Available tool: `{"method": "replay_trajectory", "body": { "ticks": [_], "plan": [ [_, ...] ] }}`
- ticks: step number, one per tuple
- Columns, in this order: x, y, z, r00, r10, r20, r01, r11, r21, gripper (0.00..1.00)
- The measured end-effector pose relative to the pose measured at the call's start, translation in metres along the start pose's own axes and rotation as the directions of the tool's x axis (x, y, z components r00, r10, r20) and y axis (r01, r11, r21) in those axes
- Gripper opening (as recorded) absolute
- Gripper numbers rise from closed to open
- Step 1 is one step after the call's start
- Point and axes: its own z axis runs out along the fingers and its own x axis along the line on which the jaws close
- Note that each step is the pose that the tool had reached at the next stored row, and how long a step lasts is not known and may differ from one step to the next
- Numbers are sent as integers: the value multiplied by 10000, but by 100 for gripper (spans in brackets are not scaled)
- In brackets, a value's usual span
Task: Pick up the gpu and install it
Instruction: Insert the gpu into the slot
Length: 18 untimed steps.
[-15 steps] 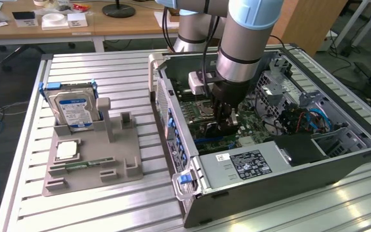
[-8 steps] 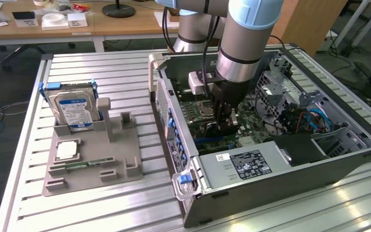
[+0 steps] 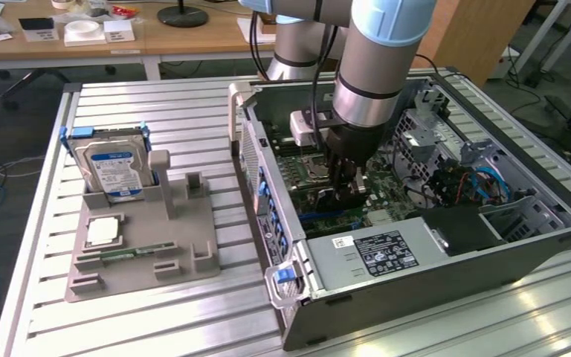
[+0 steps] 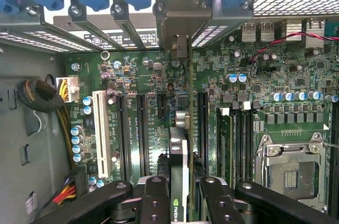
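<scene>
The hand [image 4: 180,195] pinches the gpu [image 4: 179,160] by its top edge, card hanging edge-down just below the fingers, over the motherboard [image 4: 137,75] slots; it seems stiff, light, fragile; edges are safest to hold

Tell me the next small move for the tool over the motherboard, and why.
Probably a short, straight push down toward the motherboard. The tool grips the gpu edge-on inside the open computer case, the card stands upright along a long expansion slot, and its bracket end sits at the rear slot openings. I cannot tell whether it is fully seated.
</scene>
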Motion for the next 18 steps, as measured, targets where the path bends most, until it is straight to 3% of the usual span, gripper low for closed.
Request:
{"method": "replay_trajectory", "body": {
  "ticks": [13,18],
  "plan": [
    [-2,-1,1,10000,-89,20,89,10000,-2,27],
    [-3,-4,1,9999,-125,63,125,9999,-5,27]
  ]
}}
